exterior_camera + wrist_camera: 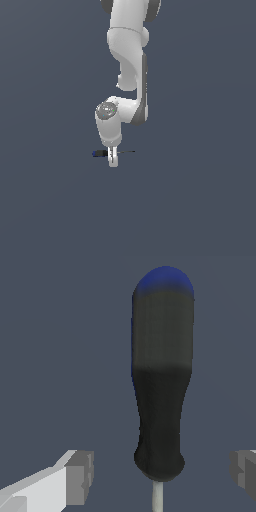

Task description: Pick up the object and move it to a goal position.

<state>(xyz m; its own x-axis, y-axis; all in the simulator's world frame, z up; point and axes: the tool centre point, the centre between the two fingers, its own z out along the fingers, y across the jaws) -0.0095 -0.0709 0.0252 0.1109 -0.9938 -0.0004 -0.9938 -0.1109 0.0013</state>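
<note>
Flat slate-grey ground (200, 210) filled everything I could see, with no wall, edge or marker anywhere on it.

From the exterior view, the white arm (127, 55) hung down from above and bent its wrist straight toward the floor. The gripper (113, 159) was low, right at the screwdriver (102, 153), which lay level across it: the black handle with its blue end stuck out toward the exterior view's left, and the thin dark shaft (127, 151) poked out toward the exterior view's right. From that angle I could not tell whether the tool was resting on the ground or already a touch above it, and the fingers hid the point where they met it.

The wrist view settled more. The handle (161, 381) ran lengthwise between the two fingers, blue cap (165, 281) at the far end, the pale start of the shaft just showing at the near end. One grey pad (80, 476) stood clear on one side and the other pad (244, 471) on the opposite side, each with plain ground showing between it and the handle. So the jaws were spread wide and gripped nothing.

As I judged it, the approach was finished and the hand sat well lined up, straddling the handle near its shaft end. Closing, lifting and carrying it off all remained. No goal spot showed in either view.
</note>
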